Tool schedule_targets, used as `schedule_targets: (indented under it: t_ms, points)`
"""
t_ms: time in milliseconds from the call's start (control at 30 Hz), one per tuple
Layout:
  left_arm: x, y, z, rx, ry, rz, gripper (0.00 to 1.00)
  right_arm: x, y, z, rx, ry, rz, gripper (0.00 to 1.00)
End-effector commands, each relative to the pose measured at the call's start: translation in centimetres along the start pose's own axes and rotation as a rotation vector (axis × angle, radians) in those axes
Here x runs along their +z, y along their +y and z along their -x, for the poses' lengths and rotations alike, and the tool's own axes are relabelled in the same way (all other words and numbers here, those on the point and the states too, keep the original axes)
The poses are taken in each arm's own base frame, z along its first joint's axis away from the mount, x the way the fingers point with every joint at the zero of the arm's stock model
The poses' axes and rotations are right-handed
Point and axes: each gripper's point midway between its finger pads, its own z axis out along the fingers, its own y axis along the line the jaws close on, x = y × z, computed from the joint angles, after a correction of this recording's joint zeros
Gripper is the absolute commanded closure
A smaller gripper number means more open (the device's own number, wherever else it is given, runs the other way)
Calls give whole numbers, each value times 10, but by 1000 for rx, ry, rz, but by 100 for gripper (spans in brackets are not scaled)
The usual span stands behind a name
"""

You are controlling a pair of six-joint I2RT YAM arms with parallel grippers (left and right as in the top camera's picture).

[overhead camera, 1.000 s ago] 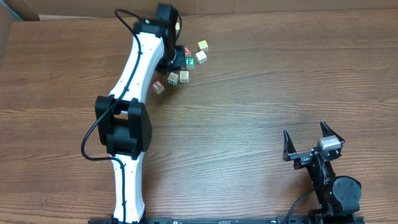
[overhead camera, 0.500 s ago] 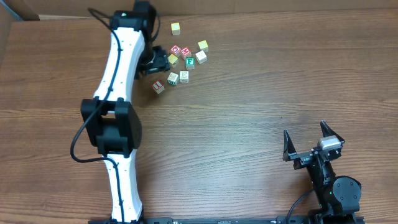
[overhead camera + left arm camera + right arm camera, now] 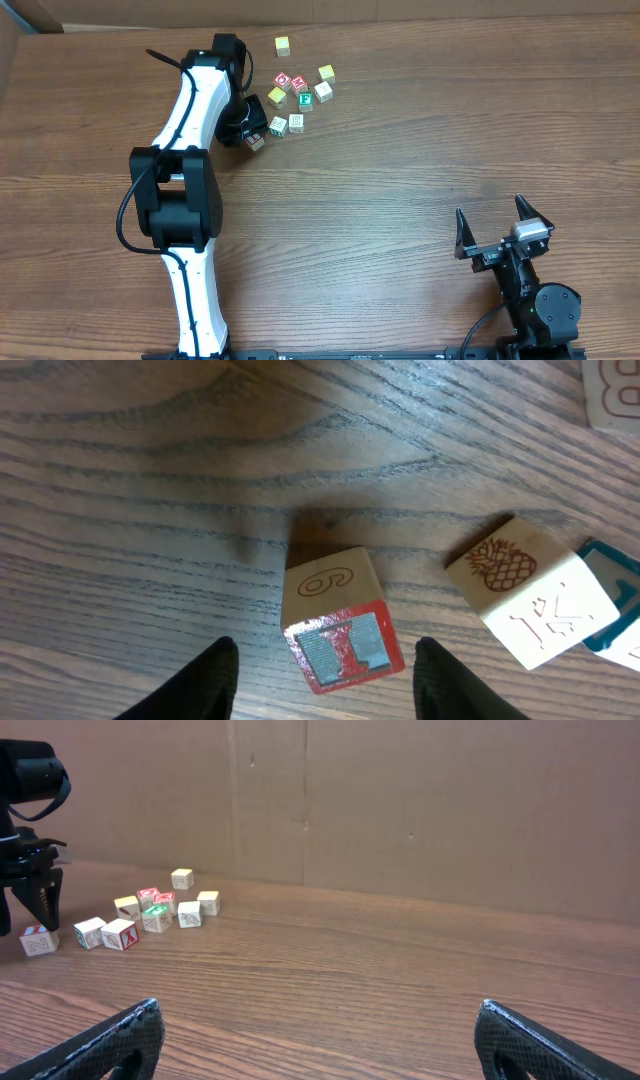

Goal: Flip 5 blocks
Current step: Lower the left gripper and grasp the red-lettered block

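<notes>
Several small alphabet blocks lie at the back left of the table. Among them are a green "F" block [image 3: 305, 100], two pale ones [image 3: 297, 121] [image 3: 278, 126] and a red "I" block [image 3: 257, 141]. My left gripper [image 3: 250, 128] hangs just over the "I" block [image 3: 338, 628]. Its black fingers [image 3: 210, 678] stand open on either side of that block, with a gap on each side. A block with a pineapple print [image 3: 528, 600] lies just to the right. My right gripper [image 3: 493, 228] rests open and empty at the front right, far from the blocks.
Two red-topped cubes [image 3: 291, 82] and yellow-topped cubes [image 3: 326, 73] [image 3: 283, 45] sit among and behind the blocks. A cardboard wall [image 3: 400, 800] runs along the table's back edge. The left arm [image 3: 190, 120] stretches from the front edge across the left side.
My left gripper has pulled away from the middle of the cluster and come down and left over the red "I" block. The right arm has not moved.
</notes>
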Motion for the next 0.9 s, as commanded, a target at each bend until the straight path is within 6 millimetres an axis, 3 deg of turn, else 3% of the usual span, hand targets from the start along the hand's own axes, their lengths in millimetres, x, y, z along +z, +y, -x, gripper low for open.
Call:
schedule_targets:
  t_ms: [0, 167, 600, 867]
  points:
    - [6, -3, -2, -23, 13, -12, 56, 0, -1, -3, 0, 0, -3, 0]
    - [7, -2, 1, -22, -3, 2, 61, 0, -1, -3, 0, 0, -3, 0]
    - [23, 2, -5, -33, 2, 27, 62, 0, -1, -3, 0, 0, -3, 0]
    - [19, -3, 6, 1, -40, 4, 74, 0, -1, -3, 0, 0, -3, 0]
